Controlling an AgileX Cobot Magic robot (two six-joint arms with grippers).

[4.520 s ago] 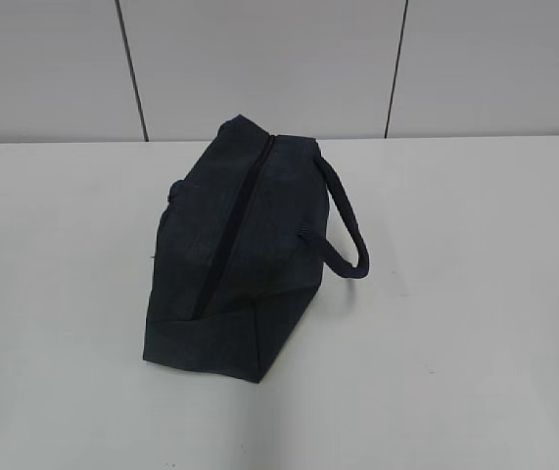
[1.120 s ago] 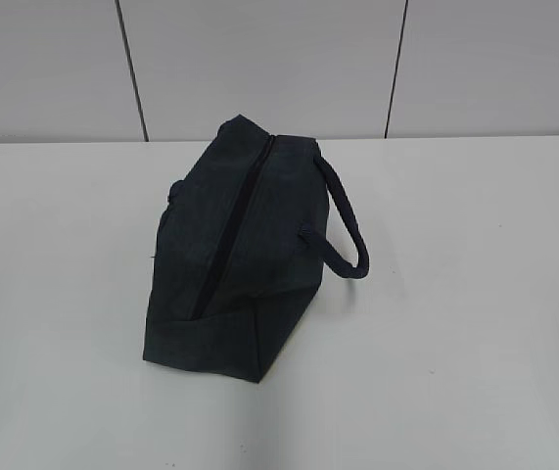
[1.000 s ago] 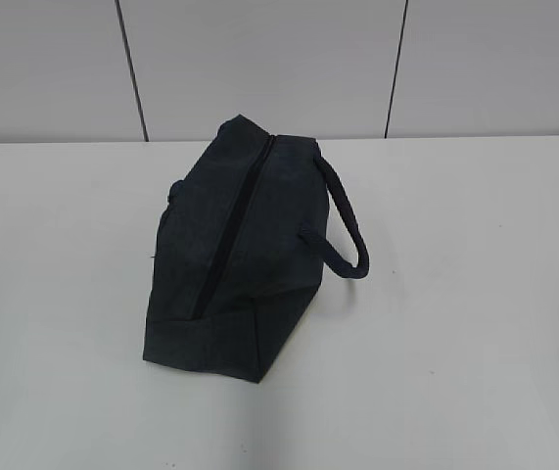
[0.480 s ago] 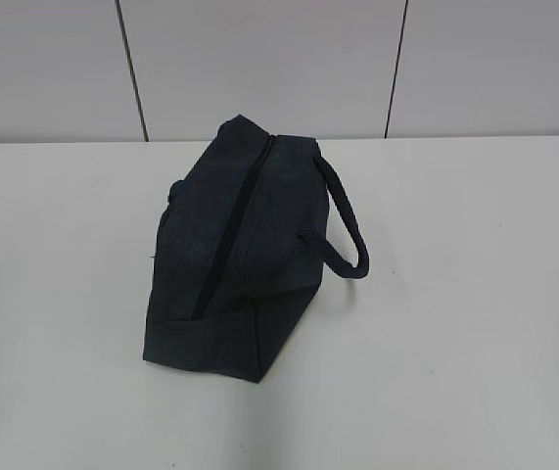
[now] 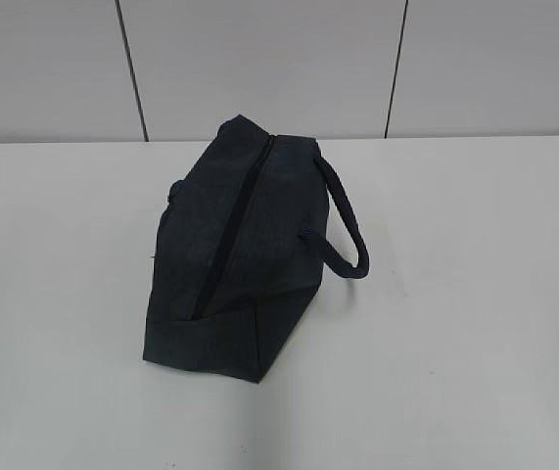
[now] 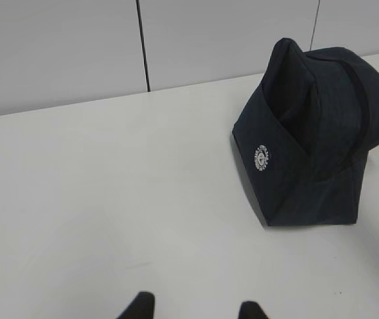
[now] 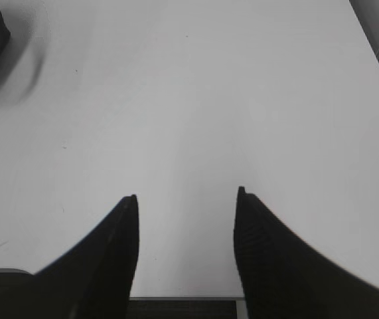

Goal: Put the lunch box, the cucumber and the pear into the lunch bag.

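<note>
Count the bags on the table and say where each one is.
1: the lunch bag lies zipped near the middle of the table, strap to its right. The left wrist view shows it at upper right. None hidden that I can tell.

I see lunch bag [image 5: 225,259] as dark navy woven cloth, matt; strap handle [image 5: 348,230] same cloth. Round white printed badge [image 6: 262,159] on bag end. Desk [image 5: 475,323] white, smooth, faint sheen. Right tool [image 7: 186,249] black, ribbed fingers [image 7: 262,259], matt.
</note>
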